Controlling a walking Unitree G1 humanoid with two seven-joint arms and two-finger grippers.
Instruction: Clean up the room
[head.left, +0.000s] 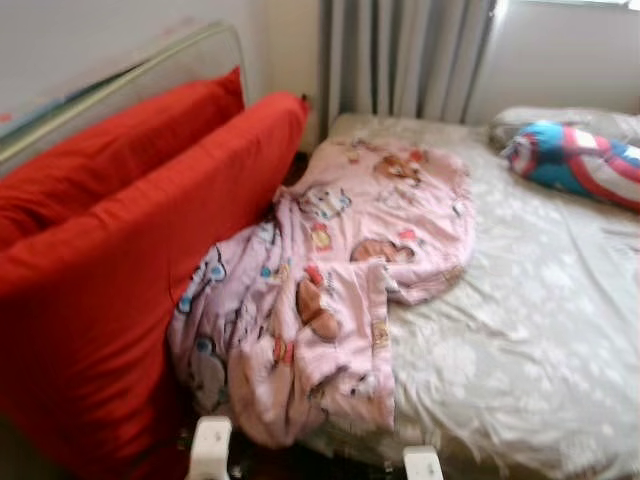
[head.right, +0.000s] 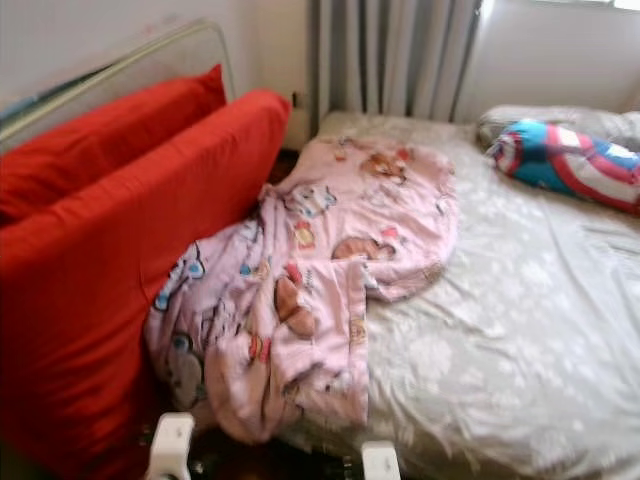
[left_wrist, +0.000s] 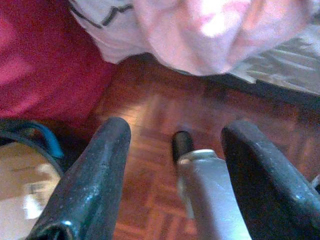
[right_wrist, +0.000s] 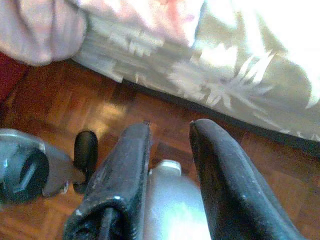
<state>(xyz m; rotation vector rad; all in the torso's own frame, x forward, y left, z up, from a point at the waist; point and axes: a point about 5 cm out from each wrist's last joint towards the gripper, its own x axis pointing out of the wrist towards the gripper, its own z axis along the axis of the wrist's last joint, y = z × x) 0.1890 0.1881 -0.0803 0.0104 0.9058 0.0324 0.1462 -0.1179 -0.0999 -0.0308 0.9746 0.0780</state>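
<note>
Two tools hang low at the foot of the bed, over the reddish-brown parquet floor (left_wrist: 160, 115). Left tool (left_wrist: 172, 165): black fingers (left_wrist: 95, 175) spread apart, nothing between them, pointing at the floor just short of the bed edge. Right tool (right_wrist: 170, 150): fingers (right_wrist: 225, 175) parted by a narrow gap, gripping nothing, also aimed at the floor in front of the bed.

Crumpled pink cartoon-print blanket (head.left: 330, 270) lies bunched on the left half of the bed, one end spilling over the bed's near corner and hanging toward the floor. That hanging end sits ahead of and above the left tool, not touching it; in the right wrist view the blanket's pink corner (right_wrist: 45, 30) is off to the side, well apart from the fingers. Grey floral-print bedsheet (head.left: 520, 330) covers the mattress, its edge draping just beyond the right tool, no contact.

Large red fabric cushion (head.left: 110, 270) stands on edge against the bed's left side, touching the blanket; a second red cushion (head.left: 110, 150) leans behind it against a metal-railed frame (head.left: 130, 75). Blue, red and white round-patterned pillow (head.left: 575, 160) lies at the far right of the bed, near a grey pillow (head.left: 570, 120). Grey curtains (head.left: 400, 55) hang behind the bed. Picture is slightly blurred.
</note>
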